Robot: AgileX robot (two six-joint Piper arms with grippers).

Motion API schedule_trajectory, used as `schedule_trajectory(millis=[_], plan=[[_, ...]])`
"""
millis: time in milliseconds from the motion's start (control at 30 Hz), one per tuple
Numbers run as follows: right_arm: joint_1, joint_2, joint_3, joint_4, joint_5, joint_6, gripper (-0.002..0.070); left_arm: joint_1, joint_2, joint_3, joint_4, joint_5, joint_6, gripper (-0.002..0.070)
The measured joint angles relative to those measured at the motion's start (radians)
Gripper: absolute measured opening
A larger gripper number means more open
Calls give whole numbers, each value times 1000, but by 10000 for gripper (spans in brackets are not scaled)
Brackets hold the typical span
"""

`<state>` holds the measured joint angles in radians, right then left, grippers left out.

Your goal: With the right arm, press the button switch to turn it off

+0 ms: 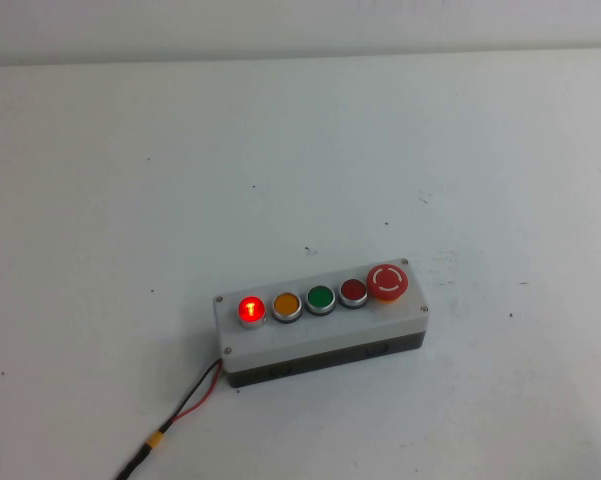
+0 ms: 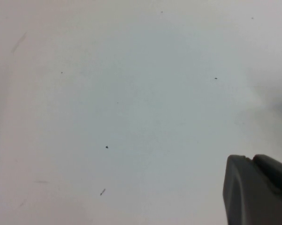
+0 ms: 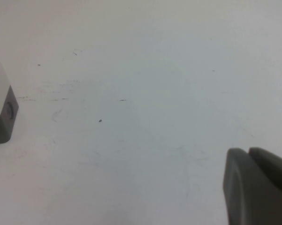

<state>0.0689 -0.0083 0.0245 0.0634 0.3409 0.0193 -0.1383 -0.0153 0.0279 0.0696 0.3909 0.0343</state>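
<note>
Lower centre of high view: button switch (image 1: 251, 309) lit, leftmost on grey box (image 1: 320, 335) | left gripper (image 2: 258, 190), right gripper (image 3: 258, 185) over bare table (image 1: 130, 200), finger state unclear | risk: hitting orange button (image 1: 286, 304) beside it.

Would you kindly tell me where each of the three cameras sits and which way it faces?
High view: raised on the robot's side, angled down at the white table and the grey box, its button switch lit; of the arms, only the left gripper's tip shows.
Left wrist view: on the left arm, facing bare table; only part of the left tool shows.
Right wrist view: on the right arm, facing table, part of the right tool and a box corner.
Shared: high and right wrist views both show the box.
</note>
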Motion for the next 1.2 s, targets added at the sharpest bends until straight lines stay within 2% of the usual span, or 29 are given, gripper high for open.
schedule_trajectory(millis=[300,400,533,700,867,1033,1200], plan=[[0,0,0,0,0,0,-17,0,0,0,0,0,0,-2],[0,0,0,50,-12,0,-17,0,0,0,0,0,0,-2],[0,0,0,239,-93,0,-17,0,0,0,0,0,0,-2],[0,0,0,559,-191,0,-17,0,0,0,0,0,0,-2],[0,0,0,719,-239,0,-17,0,0,0,0,0,0,-2],[0,31,-94,722,-60,0,-16,0,0,0,0,0,0,-2],[0,278,-352,579,284,0,-16,0,0,0,0,0,0,-2]])
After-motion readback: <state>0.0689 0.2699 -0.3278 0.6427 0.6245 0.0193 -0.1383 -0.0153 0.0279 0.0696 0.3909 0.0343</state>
